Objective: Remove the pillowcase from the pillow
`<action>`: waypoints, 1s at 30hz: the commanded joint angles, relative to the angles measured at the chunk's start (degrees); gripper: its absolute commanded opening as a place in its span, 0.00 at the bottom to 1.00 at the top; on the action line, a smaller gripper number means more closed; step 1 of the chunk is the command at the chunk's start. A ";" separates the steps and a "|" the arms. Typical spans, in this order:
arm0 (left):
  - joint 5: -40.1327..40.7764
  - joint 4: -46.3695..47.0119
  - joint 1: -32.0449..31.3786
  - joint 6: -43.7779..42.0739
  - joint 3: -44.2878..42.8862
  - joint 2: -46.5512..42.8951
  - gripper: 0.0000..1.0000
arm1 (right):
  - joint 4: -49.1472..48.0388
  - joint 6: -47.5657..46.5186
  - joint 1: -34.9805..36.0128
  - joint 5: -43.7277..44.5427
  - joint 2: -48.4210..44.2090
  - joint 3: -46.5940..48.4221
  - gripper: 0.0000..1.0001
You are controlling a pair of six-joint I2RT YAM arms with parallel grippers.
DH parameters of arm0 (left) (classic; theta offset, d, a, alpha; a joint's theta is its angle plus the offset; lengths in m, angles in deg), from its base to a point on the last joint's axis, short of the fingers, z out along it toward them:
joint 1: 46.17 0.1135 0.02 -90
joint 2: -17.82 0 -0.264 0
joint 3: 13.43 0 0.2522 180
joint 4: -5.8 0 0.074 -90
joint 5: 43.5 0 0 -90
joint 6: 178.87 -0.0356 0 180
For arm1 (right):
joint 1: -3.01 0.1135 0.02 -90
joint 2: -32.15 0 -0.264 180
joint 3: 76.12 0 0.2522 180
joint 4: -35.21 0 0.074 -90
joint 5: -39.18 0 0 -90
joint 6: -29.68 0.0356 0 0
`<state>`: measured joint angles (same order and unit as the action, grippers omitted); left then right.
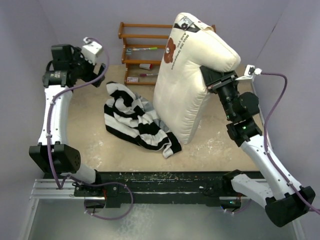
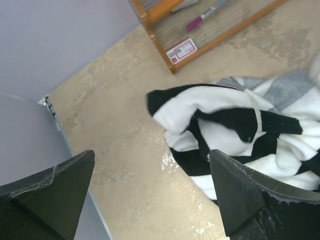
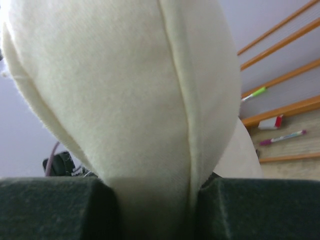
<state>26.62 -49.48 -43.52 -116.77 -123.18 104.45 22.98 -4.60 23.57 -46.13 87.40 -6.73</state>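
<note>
- The plump cream-white rectangular pillow (image 1: 187, 75), with a brown bear print and black lettering, stands on end on the beige table (image 1: 85, 130). It is directly in front of the right half of the orange wooden rack (image 1: 137, 50) and hides that part of the rack.
- No striped cloth shows anywhere on the pillow.
- The soft pillowcase (image 1: 132, 122), with wide black and white stripes, lies in a crumpled heap on the table in front of the rack's left half. It is nearer the arm bases than the rack is.
- The heap's end farthest from the rack reaches the foot of the pillow. I cannot tell whether any of the cloth is trapped beneath it.
- The left gripper (image 2: 151, 160) hangs above the table just off the rack's left front corner. Its fingers are spread wide with nothing between them, and the heap lies below and to one side.
- The right gripper (image 3: 155, 200) is clamped on the pillow. Its two dark pads pinch a fold of cream fabric along a seam, on the pillow's side facing away from the rack's left end, and this holds the pillow upright.
- Judged from this layout, the stripping itself looks complete, and the step in hand is the finish.
- The next move should be to lower the pillow flat on the table in front of the rack, clear of the striped heap. The right fingers should part only once the pillow rests on its own.
- If the fingers open while the pillow stands on end, it may topple onto the pillowcase or against the rack.
</note>
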 commanded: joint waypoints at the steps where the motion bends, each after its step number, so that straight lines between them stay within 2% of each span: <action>1: -10.11 -8.05 6.80 6.19 -10.25 1.01 1.00 | -14.66 6.00 4.72 6.19 -1.70 1.49 0.00; 3: -10.45 -7.64 7.40 7.13 -5.69 -1.41 1.00 | -13.69 8.51 4.76 11.60 -2.92 -2.65 0.00; 5: -10.56 -2.47 7.42 8.32 4.25 -6.69 1.00 | -11.99 11.67 4.76 18.61 -5.90 -8.44 0.00; 8: -9.99 6.18 7.42 10.72 18.73 -13.50 1.00 | -11.57 11.38 4.76 27.53 -10.37 -17.81 0.00; 13: -8.24 13.54 7.36 11.38 33.22 -18.32 1.00 | -4.42 10.25 4.71 33.40 -14.89 -28.07 0.00; 16: -7.60 16.47 7.34 10.96 37.46 -19.46 1.00 | -0.17 9.76 4.68 34.28 -16.68 -32.74 0.00; 17: -7.55 16.82 7.36 10.92 38.02 -19.62 1.00 | 3.10 10.17 4.67 34.30 -17.39 -33.44 0.05; 18: -7.43 17.13 7.36 11.00 38.48 -19.50 1.00 | 5.90 10.31 4.67 33.80 -18.12 -34.09 0.17; 22: -6.25 18.66 7.35 12.35 39.66 -19.04 1.00 | 16.40 3.78 4.67 27.92 -19.91 -33.17 0.93; 23: -5.82 18.95 7.36 12.71 39.69 -19.04 1.00 | 19.03 1.45 4.67 26.21 -18.87 -31.69 0.99; 26: -5.52 20.80 7.40 14.28 40.17 -19.40 0.99 | 29.82 -8.04 4.67 22.77 -11.81 -24.44 1.00; 30: -5.46 24.76 7.36 17.57 42.04 -20.94 0.99 | 34.01 -17.54 4.67 25.22 -9.21 -21.20 1.00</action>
<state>21.02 -31.54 -36.17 -103.40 -82.72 86.29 51.35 -9.63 27.81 -20.78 77.78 -33.24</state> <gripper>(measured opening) 0.993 0.996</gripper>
